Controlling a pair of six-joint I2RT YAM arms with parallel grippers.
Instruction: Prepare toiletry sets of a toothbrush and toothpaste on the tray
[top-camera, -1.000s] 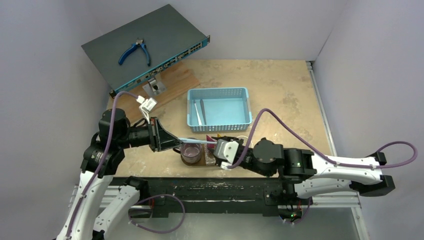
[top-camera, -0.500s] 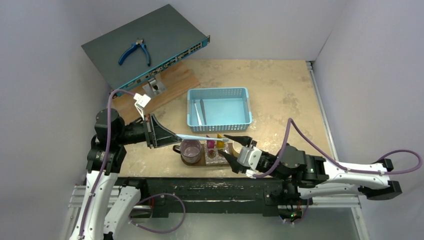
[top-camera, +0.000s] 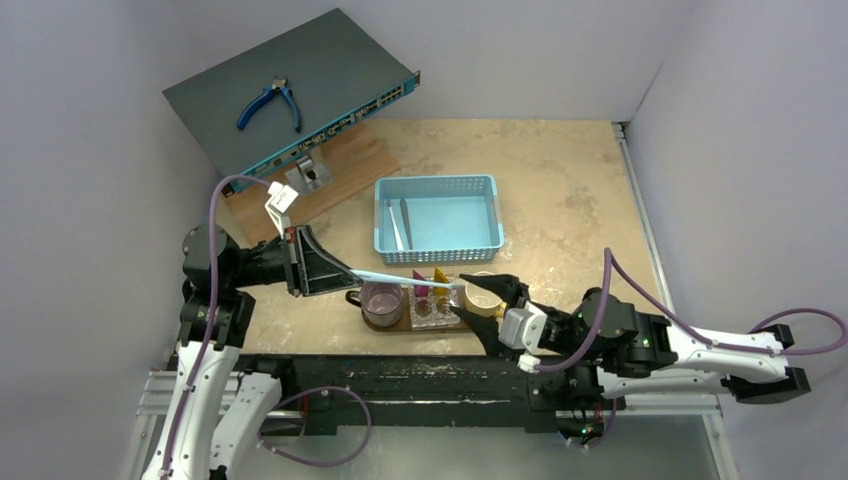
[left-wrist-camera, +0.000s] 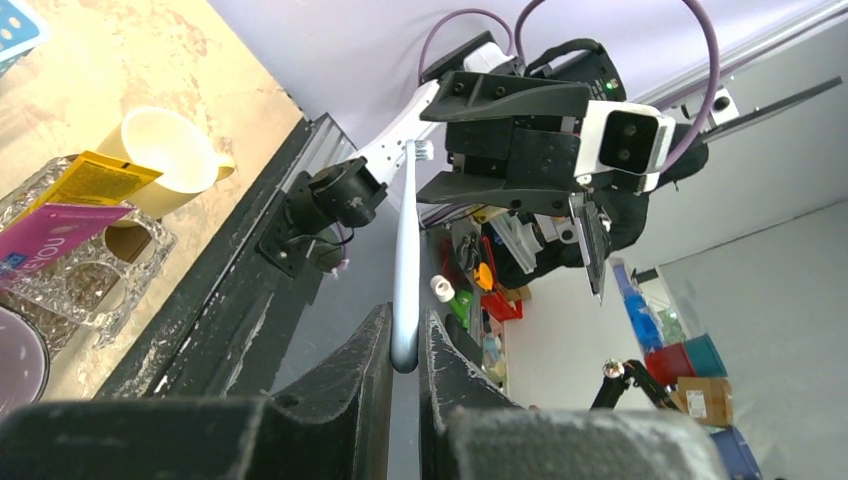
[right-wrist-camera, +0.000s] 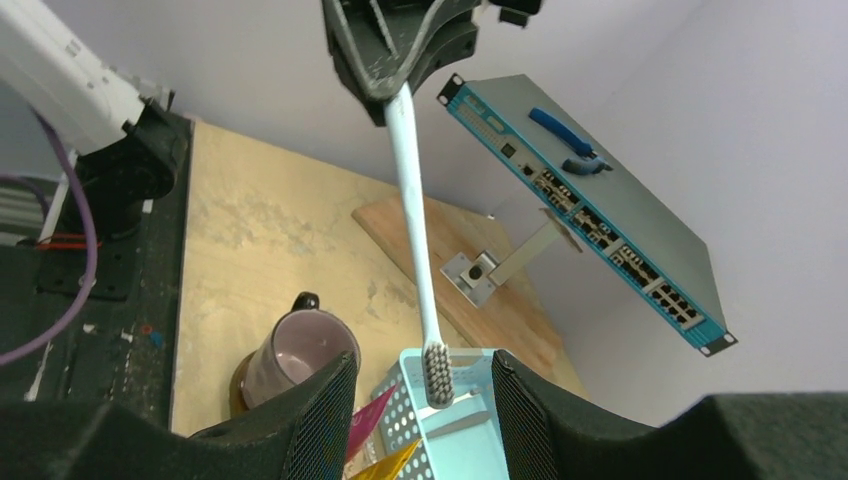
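Note:
My left gripper (top-camera: 347, 271) (left-wrist-camera: 405, 312) is shut on the handle end of a pale-blue toothbrush (top-camera: 400, 279) (left-wrist-camera: 404, 250) (right-wrist-camera: 415, 220). It holds the brush level above the tray (top-camera: 405, 326), head pointing right. My right gripper (top-camera: 468, 302) (right-wrist-camera: 422, 370) is open, and the bristle head hangs between its fingers without touching them. Pink toothpaste (top-camera: 420, 284) (left-wrist-camera: 60, 225) and yellow toothpaste (top-camera: 440, 278) (left-wrist-camera: 95, 180) stand in a glass holder (top-camera: 432, 312) on the tray. Two more toothbrushes (top-camera: 400, 224) lie in the blue basket (top-camera: 437, 185).
A purple mug (top-camera: 381, 302) (right-wrist-camera: 300, 355) sits on the tray's left end and a cream mug (top-camera: 483, 297) (left-wrist-camera: 165, 150) on its right. Back left, a network switch (top-camera: 290, 90) carrying blue pliers (top-camera: 270, 103) leans over a wooden board (top-camera: 345, 165).
My right gripper opened off the toothbrush head and drew back to the right. The left gripper, still holding the brush, rose slightly.

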